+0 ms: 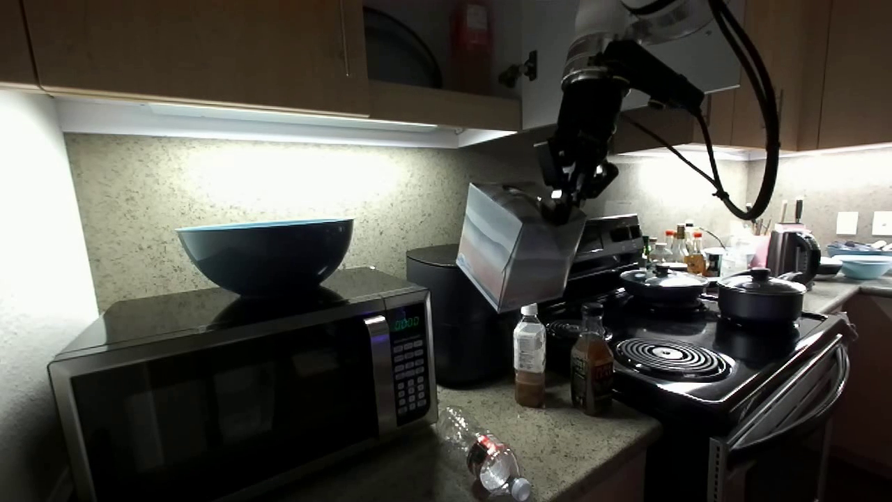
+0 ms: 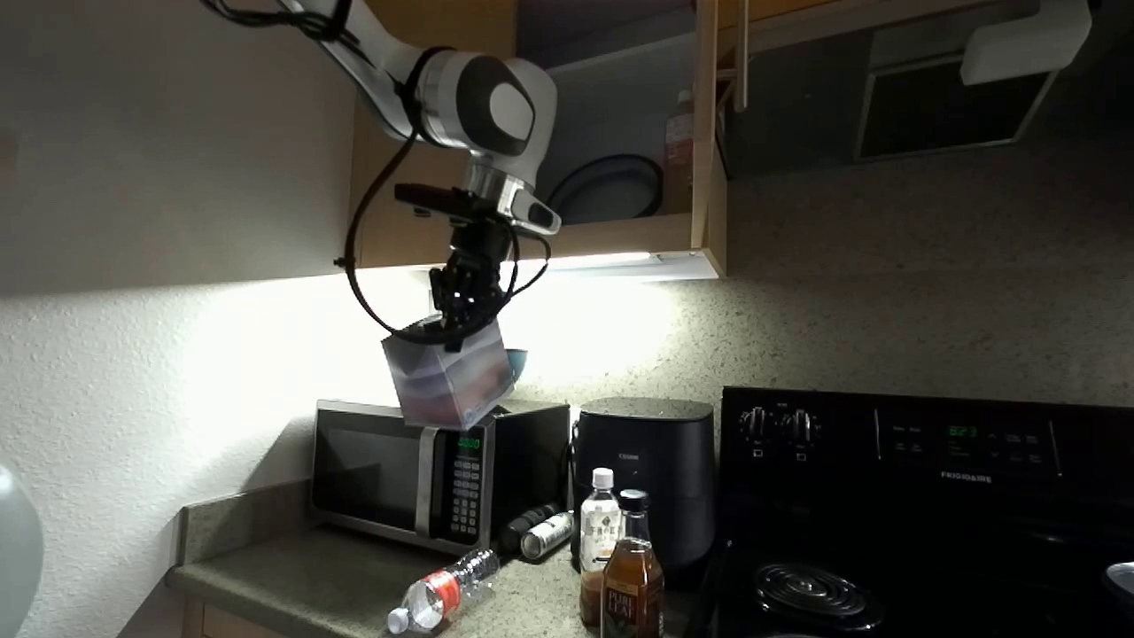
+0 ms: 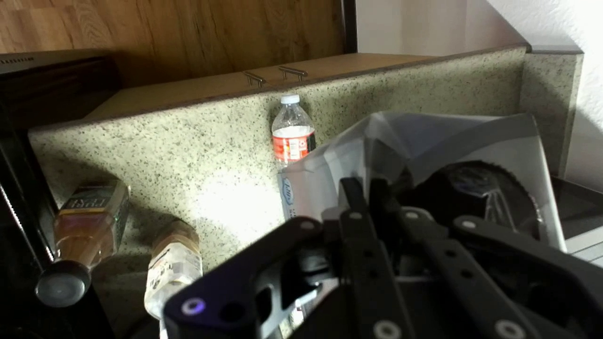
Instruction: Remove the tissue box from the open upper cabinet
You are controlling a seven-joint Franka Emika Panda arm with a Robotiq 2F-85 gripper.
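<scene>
The pale tissue box point(image 1: 519, 251) hangs tilted in the air below the open upper cabinet point(image 1: 446, 104). It also shows in an exterior view point(image 2: 443, 385), in front of and above the microwave. My gripper point(image 1: 559, 206) is shut on one wall of the box near its top opening; it also shows from another side point(image 2: 454, 337). In the wrist view the fingers point(image 3: 362, 188) pinch the box wall, one finger outside and one inside the opening of the box point(image 3: 306, 188). The cabinet point(image 2: 611, 235) stands open above, with a dark round pan and a reddish bottle inside.
A microwave point(image 1: 230, 390) with a dark bowl point(image 1: 268, 254) on it stands at the wall, beside a black appliance point(image 2: 647, 478). Two upright bottles point(image 1: 529, 355) point(image 1: 592, 362) and a lying clear bottle point(image 2: 443, 589) are on the counter. A stove point(image 1: 697, 348) adjoins it.
</scene>
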